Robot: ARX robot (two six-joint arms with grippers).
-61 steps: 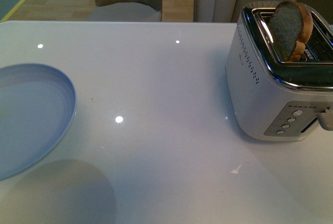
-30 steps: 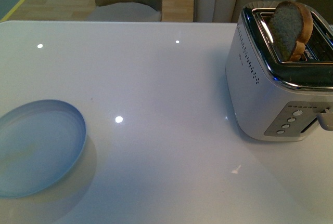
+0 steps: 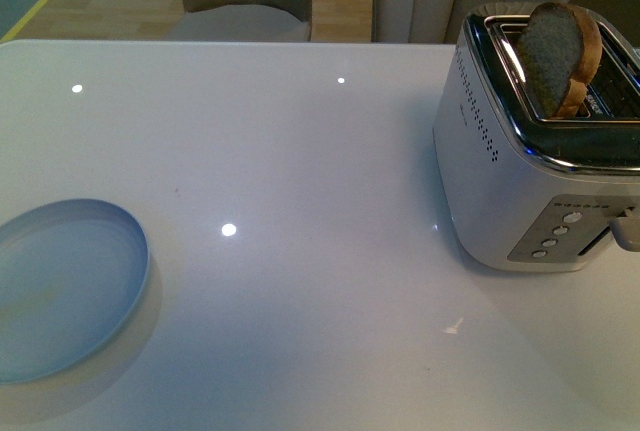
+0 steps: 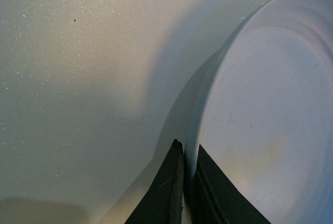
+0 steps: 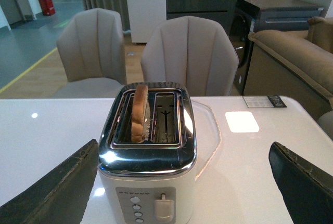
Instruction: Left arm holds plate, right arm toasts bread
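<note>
Pinching the pale blue plate point(image 4: 270, 115), left gripper point(image 4: 188, 182); right gripper point(image 5: 182, 187) released.

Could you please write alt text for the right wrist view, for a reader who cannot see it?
A silver two-slot toaster stands on a glossy white table, with one slice of brown bread standing up out of one slot while the other is empty. The open right gripper frames it with dark fingers, and two beige chairs stand behind the table.

no readable text, toaster point(image 5: 147, 167) buttons unlabelled, small card point(image 5: 264, 101) print too blurred to read
</note>
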